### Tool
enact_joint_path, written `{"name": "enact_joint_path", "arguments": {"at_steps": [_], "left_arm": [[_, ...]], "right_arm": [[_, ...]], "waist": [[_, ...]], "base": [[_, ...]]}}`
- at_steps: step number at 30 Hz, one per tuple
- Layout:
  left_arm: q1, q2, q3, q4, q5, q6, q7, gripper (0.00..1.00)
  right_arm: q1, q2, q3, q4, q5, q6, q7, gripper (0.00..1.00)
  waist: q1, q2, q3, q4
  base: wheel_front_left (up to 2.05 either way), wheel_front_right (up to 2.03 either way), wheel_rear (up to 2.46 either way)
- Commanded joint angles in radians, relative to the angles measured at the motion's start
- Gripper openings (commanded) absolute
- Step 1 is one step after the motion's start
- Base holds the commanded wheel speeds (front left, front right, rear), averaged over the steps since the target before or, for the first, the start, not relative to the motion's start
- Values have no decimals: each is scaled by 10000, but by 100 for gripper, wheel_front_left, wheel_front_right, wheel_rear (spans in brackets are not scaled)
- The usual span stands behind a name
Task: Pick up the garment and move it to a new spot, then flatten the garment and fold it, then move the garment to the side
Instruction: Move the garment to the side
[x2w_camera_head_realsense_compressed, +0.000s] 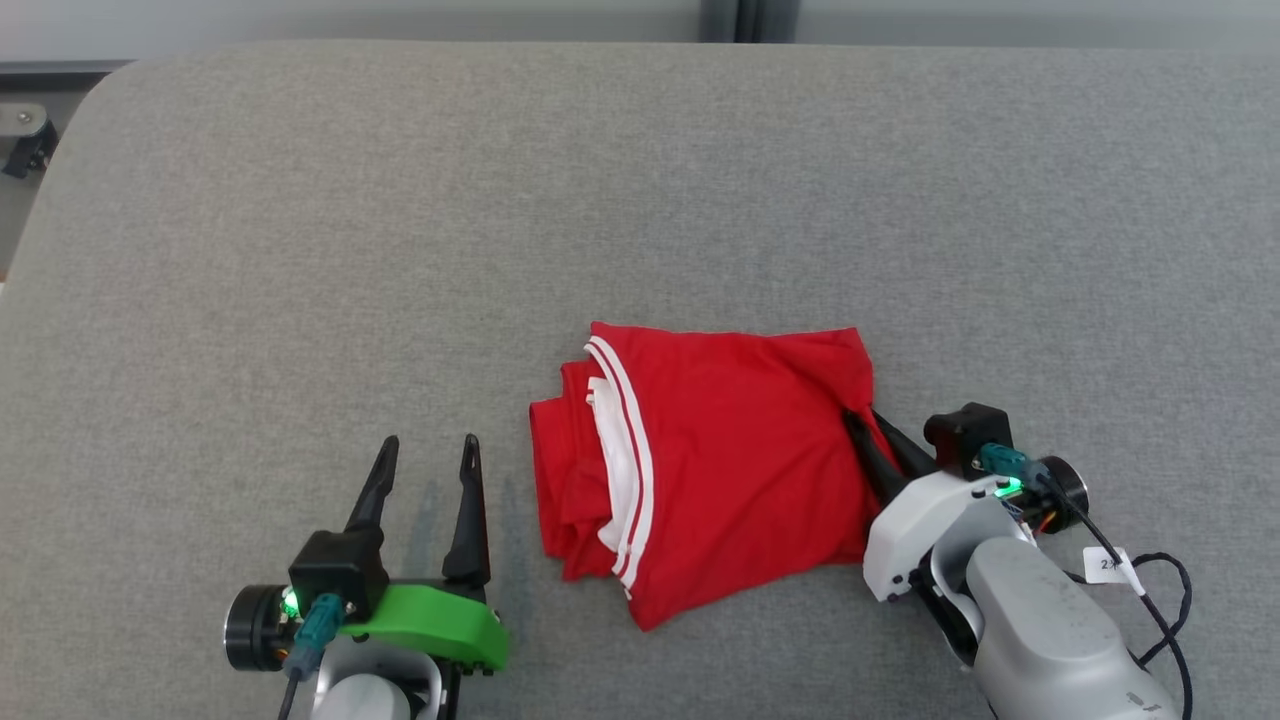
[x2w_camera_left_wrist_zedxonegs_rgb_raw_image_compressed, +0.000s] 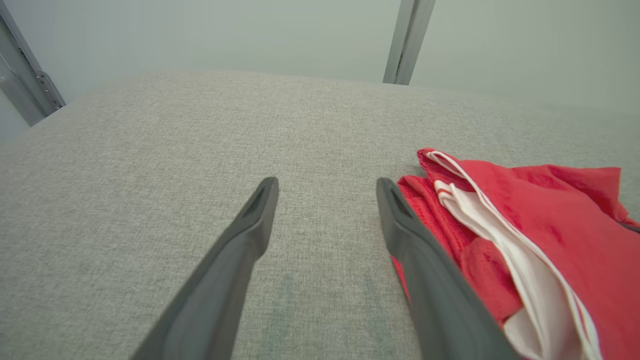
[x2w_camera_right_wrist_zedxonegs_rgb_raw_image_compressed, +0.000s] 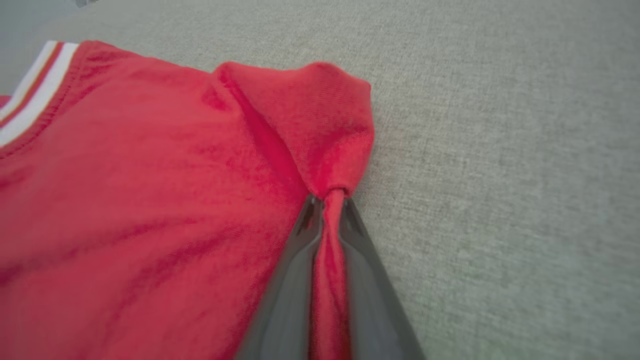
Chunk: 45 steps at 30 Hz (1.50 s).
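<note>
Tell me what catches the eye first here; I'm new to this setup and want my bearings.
A bright red fabric garment with white striped trim lies bunched near the middle of the grey woven surface. The right gripper is shut on a pinch of its right edge, and the left gripper stands open beside its left edge.

Red garment with white-striped trim, folded, rumpled, lying on grey cloth surface.
</note>
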Motion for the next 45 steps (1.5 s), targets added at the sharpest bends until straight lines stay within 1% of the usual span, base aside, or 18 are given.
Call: {"name": "enact_joint_path", "arguments": {"at_steps": [1, 8, 12, 16, 21, 24, 30, 36, 39, 42, 45], "left_arm": [[-24, 47, 75, -55, 43, 10, 0, 100], [87, 49, -95, -157, 213, -259, 0, 100], [10, 50, -320, -147, 242, -363, 0, 100], [-19, 53, -539, -71, 350, -449, 0, 100], [-94, 55, -766, -46, 572, -678, 0, 100], [-282, 56, -987, 78, 747, -894, 0, 100], [-403, 59, -1094, 275, 798, -1041, 0, 100], [-167, 61, -738, 246, 976, -1067, 0, 100], [-110, 58, -517, 204, 1144, -1095, 0, 100], [-185, 60, -358, 228, 1314, -1161, 0, 100], [-318, 60, -235, 243, 1493, -1239, 0, 100]], "right_arm": [[685, -250, -183, 526, 3, -82, 304, 0], [966, -280, -1035, -182, -197, -105, 265, 0], [1072, -205, -1262, -536, -189, -79, 236, 0], [1189, -160, -1359, -759, -157, -54, 199, 0], [1277, -145, -1319, -943, 214, -50, 163, 0], [1316, -144, -1617, -1157, 173, -44, 161, 0], [1390, -130, -1951, -1474, 172, -44, 160, 0], [783, -125, -1434, -1653, 163, -42, 159, 0], [54, -134, -1202, -1459, 118, -42, 157, 0], [-936, -130, -1211, -1165, -268, -42, 154, 0], [-2019, -416, -1440, -744, -800, -42, 320, 0]], "waist": [[0, 0, -267, -702], [0, 0, -523, -2950], [0, 0, -538, -4198], [0, 0, -529, -5241], [0, 0, -401, -6217], [0, 0, -232, -6369], [0, 0, -63, -6395], [0, 0, 138, -6355], [0, 0, 329, -6256], [0, 0, 554, -6046], [0, 0, 824, -5814]], "base": [[0, 0, 0], [0, 0, 0], [0, 0, 0], [0, 0, 0], [0, 0, 0], [0, 0, 0], [0, 0, 0], [0, 0, 0], [0, 0, 0], [0, 0, 0], [0, 0, 0]]}}
